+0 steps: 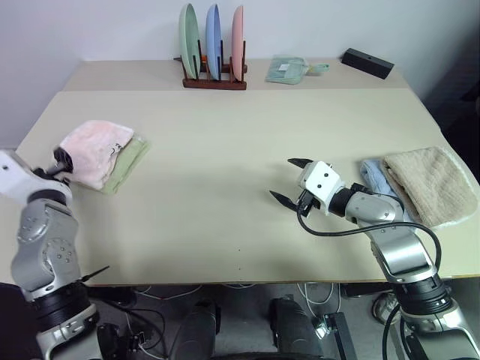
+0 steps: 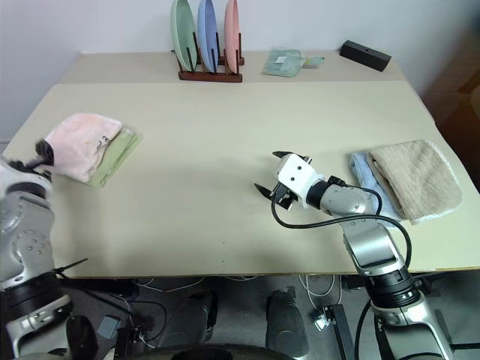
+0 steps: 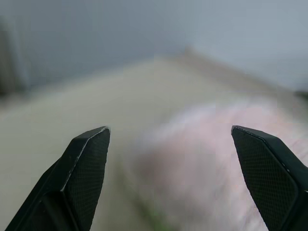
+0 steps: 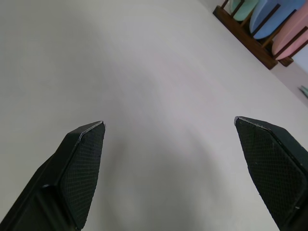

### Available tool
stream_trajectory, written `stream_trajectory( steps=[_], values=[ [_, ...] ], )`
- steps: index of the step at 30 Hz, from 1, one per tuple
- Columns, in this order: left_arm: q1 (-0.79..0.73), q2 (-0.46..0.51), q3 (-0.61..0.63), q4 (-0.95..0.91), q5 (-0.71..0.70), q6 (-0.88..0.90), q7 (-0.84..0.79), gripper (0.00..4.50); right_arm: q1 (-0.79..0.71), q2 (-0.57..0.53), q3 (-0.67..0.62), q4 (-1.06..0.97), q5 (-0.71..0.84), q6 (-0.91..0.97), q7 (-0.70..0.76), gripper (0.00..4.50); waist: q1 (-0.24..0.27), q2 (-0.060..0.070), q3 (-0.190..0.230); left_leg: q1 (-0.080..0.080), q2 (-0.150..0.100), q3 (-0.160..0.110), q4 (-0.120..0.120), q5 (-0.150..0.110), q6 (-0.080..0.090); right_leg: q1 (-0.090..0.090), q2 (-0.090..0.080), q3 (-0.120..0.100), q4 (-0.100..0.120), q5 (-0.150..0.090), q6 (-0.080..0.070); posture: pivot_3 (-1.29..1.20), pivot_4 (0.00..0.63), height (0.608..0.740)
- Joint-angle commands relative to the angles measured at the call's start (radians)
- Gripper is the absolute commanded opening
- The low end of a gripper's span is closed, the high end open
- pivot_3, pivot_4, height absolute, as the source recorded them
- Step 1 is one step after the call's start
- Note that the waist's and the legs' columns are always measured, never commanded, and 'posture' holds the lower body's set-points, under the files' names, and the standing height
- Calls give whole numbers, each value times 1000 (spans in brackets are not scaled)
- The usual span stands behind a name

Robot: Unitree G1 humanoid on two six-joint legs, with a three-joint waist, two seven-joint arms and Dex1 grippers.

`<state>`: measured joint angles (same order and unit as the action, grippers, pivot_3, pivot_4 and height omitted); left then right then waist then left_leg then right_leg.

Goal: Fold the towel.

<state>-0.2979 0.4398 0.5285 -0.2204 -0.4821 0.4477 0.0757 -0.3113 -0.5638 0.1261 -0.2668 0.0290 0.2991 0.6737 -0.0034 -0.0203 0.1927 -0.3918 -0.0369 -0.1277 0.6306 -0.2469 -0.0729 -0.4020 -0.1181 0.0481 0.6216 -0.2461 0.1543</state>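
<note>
Left eye view: folded pink towel (image 1: 94, 150) seen on green towel (image 1: 126, 166), at table (image 1: 225, 187) left edge. Left end effector (image 3: 171, 154) spread wide, empty, just before it. Right end effector (image 1: 291, 180) wide, empty, well apart at centre.

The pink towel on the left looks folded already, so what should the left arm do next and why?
Probably draw the left end effector a little farther back from the pink towel. The towel lies folded on top of a green towel near the table's left edge, and the left end effector is open beside it, holding nothing. The right end effector hangs open over bare table.
</note>
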Motion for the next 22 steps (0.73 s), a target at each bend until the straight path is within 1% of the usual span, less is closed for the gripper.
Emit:
stream_trajectory(
  steps=[1, 4, 7, 10, 13, 19, 22],
  values=[
    [-10, 20, -218, -105, 12, 6, -181, 4106, -8, 4, -52, 4, 31, -8, -10, 4389, 7, 0, 0, 0, 0, 0, 0, 0, 0, 1, 0, 0, -2, 0, -1, 0, 150, 740],
    [19, 12, -370, -130, 17, 27, -301, 4106, 3, 10, -71, 12, 35, -5, -32, 4389, -1, 0, 0, 0, 0, 0, 0, 0, 0, 2, 0, 0, -5, 1, -1, 0, 150, 740],
    [41, 5, -515, -106, 78, 15, -376, 4106, 29, 6, -107, 12, 48, 4, -51, 4389, -17, 1, 0, 0, 1, 0, -2, 0, 0, 0, 0, 0, -4, 1, -1, 0, 150, 740],
    [42, 6, -597, -33, 159, -46, -428, 4106, 73, 12, -164, -9, 72, 45, -80, 4389, -17, 1, 0, 0, 1, 0, -3, 0, 0, -2, 1, 0, -1, 1, -1, 0, 150, 740],
    [28, -10, -633, 19, 199, -89, -465, 4106, 126, 2, -204, -27, 84, 73, -96, 4389, -11, 1, 0, 0, 1, 0, -2, 0, 1, -1, 1, 0, -1, 1, -1, 0, 150, 740],
    [6, -40, -641, 100, 242, -144, -519, 4106, 236, 16, -263, -110, 118, 126, -130, 4389, -8, 1, 0, 0, 1, 1, -1, 0, 1, -1, 0, 0, -2, 1, -1, 0, 150, 740],
    [-2, -55, -635, 123, 262, -164, -522, 4106, 250, 27, -274, -131, 144, 156, -144, 4389, -11, 1, 0, 0, 1, 1, -1, 0, 1, -1, 0, 1, -2, 1, -1, 0, 150, 740]
  ],
)
